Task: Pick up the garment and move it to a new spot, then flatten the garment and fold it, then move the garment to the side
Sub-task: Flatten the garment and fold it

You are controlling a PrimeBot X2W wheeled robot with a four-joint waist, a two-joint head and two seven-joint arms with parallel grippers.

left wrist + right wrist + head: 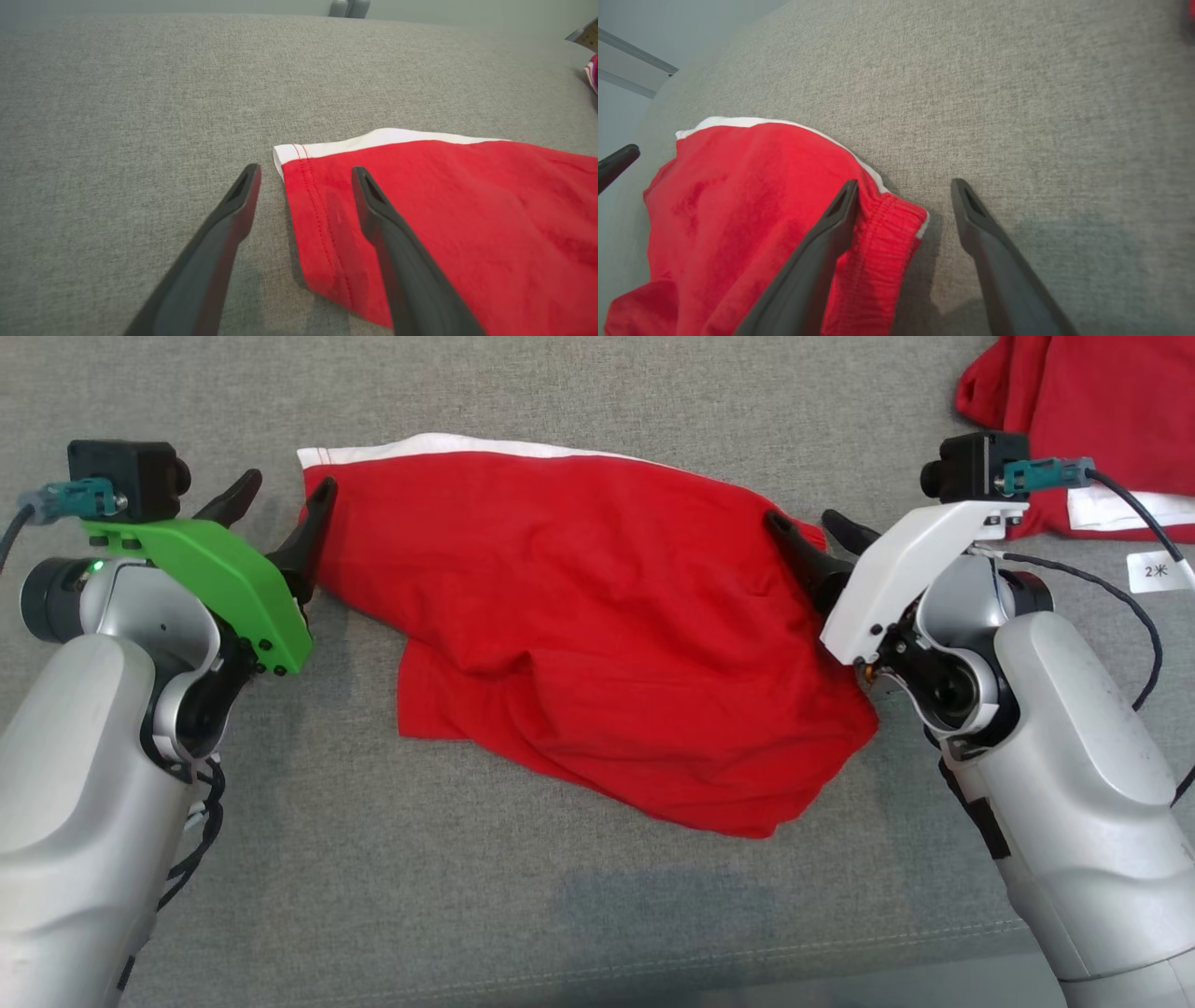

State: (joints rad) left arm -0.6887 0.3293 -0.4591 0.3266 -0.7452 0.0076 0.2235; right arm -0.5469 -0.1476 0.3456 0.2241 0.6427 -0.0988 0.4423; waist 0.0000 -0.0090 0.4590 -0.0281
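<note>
My left gripper (286,487) and right gripper (805,521) both gape wide and empty, each straddling an opposite end of the red garment (597,616) on the grey cushion (560,392).

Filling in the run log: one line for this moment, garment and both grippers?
garment: red, rumpled, on grey cushion | left gripper: open, astride hem edge | right gripper: open, astride waistband end | held: nothing

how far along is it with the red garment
Looks done: little; the red cloth garment with white trim lies rumpled, unfolded on the grey fabric surface. In hand: the left gripper and right gripper, both open, straddle its left and right edges, gripping nothing. Left: flattening, folding, moving it aside.
</note>
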